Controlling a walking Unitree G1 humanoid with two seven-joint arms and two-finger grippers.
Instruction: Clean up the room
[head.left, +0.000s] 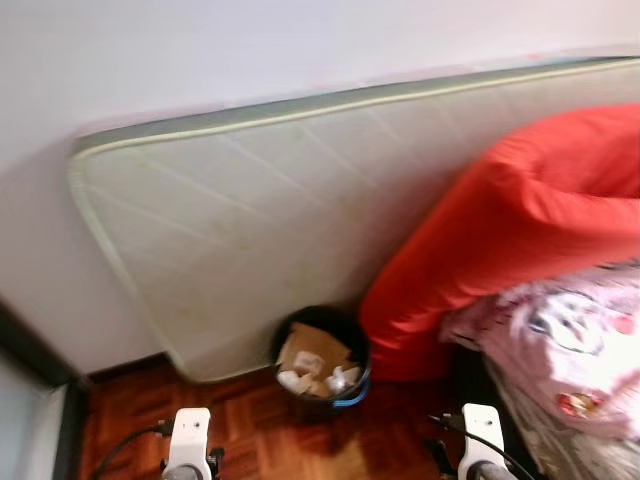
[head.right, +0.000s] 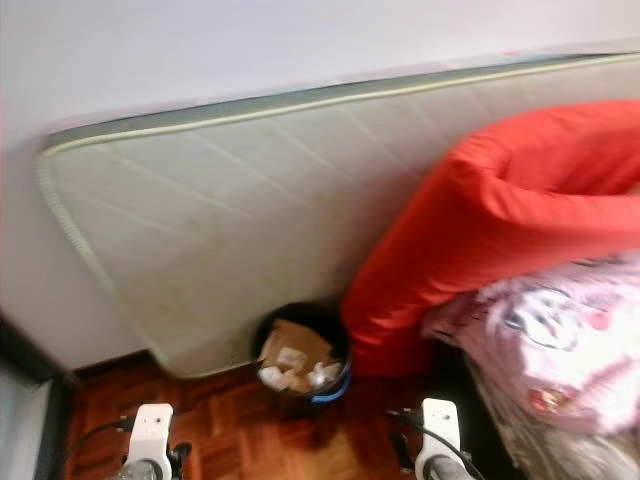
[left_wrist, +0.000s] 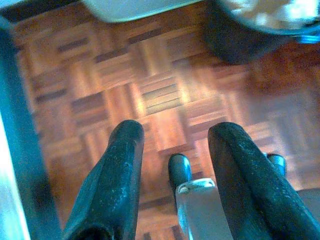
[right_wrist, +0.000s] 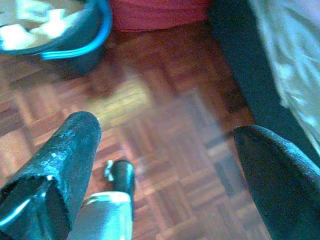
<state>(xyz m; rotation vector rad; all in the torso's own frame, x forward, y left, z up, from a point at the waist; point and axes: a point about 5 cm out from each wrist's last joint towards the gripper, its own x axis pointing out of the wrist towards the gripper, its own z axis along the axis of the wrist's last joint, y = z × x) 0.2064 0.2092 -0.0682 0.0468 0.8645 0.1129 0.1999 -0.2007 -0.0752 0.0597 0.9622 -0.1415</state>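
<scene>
A black bin (head.left: 322, 358) full of paper scraps stands on the wooden floor (head.left: 260, 430) against a mattress (head.left: 270, 220) leaning on the wall, beside a red cushion (head.left: 500, 230). The left gripper (left_wrist: 172, 150) and right gripper (right_wrist: 167, 145) hang over the floor, fingers spread and holding nothing.

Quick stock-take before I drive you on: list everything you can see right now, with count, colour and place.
mattress: one, pale grey-green, stood on its long edge, leaning on the white wall
wall: one, white, behind the mattress
bin: one, black with a blue rim band, on the floor at the foot of the mattress, holding cardboard and crumpled paper
red cushion: one, red, folded and stood upright on the right, its lower end beside the bin
patterned bedding: one, pink and white, on the right, below the red cushion
floor: red-brown parquet
left gripper: one, black fingers, open, high over the floor
right gripper: one, black fingers, open, high over the floor near the bin
</scene>
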